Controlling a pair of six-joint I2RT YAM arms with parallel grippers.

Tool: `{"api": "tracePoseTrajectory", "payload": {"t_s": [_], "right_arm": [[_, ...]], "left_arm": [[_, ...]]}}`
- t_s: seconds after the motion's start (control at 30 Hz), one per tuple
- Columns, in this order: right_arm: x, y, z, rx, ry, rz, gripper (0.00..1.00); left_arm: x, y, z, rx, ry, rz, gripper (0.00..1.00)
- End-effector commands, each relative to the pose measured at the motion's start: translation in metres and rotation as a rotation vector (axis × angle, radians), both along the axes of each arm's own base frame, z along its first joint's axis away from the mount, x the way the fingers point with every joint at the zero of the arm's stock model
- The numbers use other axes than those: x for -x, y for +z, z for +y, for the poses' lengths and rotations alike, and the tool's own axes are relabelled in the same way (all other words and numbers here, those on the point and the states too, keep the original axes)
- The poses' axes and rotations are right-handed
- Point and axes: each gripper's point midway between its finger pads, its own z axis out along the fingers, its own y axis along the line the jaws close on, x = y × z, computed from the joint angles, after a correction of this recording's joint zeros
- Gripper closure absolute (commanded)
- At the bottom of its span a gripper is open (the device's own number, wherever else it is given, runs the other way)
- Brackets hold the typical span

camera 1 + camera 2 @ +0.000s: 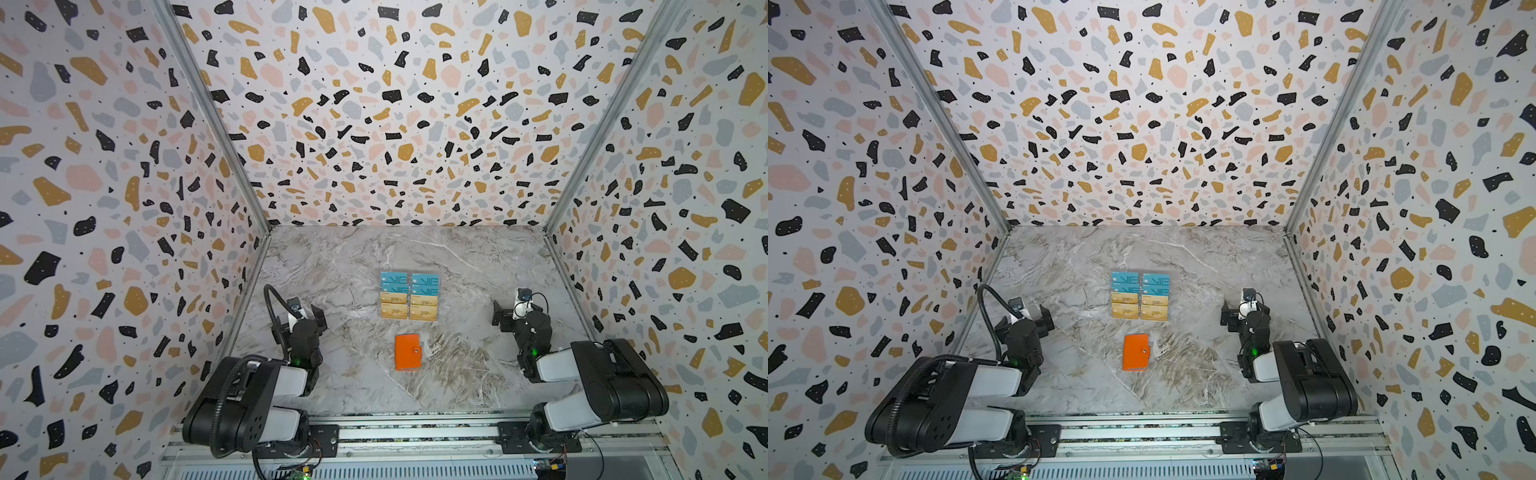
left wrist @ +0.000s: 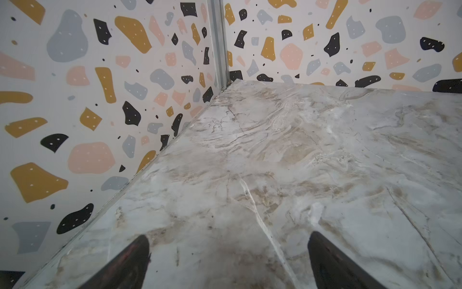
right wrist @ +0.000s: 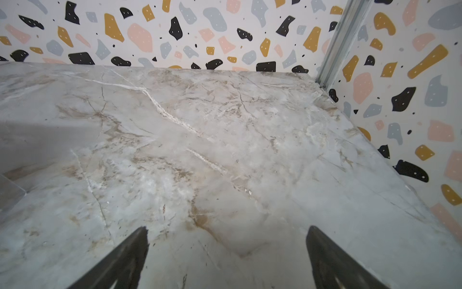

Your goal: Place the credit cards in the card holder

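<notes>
- The left fingers (image 2: 125, 265) stand wide apart with nothing between them, over a bare stretch of the marbled surface (image 2: 275, 150) near a corner of the enclosure.
- The right fingers (image 3: 120, 262) are spread just as wide and are also empty, over bare surface on the opposite side.
- In both top views the left arm (image 1: 257, 390) and the right arm (image 1: 602, 374) sit folded at the near corners.
- The orange card holder (image 1: 408, 351) lies flat and closed, its snap tab on its right edge. It is between the two arms and well apart from both sets of fingers.
- The credit cards (image 1: 409, 296) lie beyond the card holder, near it but not touching. They form a block two across and four deep, with the rows overlapping.
- The two far rows are teal-blue with "VIP" lettering; the two near rows are gold-tan.
- Terrazzo-patterned walls (image 1: 374, 124) enclose the surface on three sides.
</notes>
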Motion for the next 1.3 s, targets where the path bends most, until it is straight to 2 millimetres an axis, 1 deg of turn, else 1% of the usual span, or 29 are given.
{"api": "tracePoseTrajectory", "payload": {"t_s": [0.0, 1.07, 1.13, 1.2, 1.27], "right_arm": [[-0.013, 0.032, -0.003, 0.017, -0.019, -0.117, 0.01], [-0.011, 0.033, -0.005, 0.008, -0.022, -0.124, 0.01], [-0.009, 0.034, -0.007, 0.007, -0.035, -0.134, 0.01], [-0.007, 0.039, -0.008, 0.004, -0.039, -0.148, 0.01], [-0.009, 0.047, -0.008, 0.01, -0.042, -0.14, 0.0]], "left_arm": [[-0.008, 0.04, 0.005, -0.006, 0.053, -0.16, 0.0], [-0.008, 0.04, 0.005, -0.007, 0.049, -0.162, 0.0], [-0.008, 0.045, 0.007, -0.003, 0.064, -0.181, 0.0], [-0.015, 0.047, 0.002, -0.013, 0.035, -0.141, 0.0], [-0.026, 0.055, 0.006, -0.018, 0.085, -0.081, 0.0]]}}
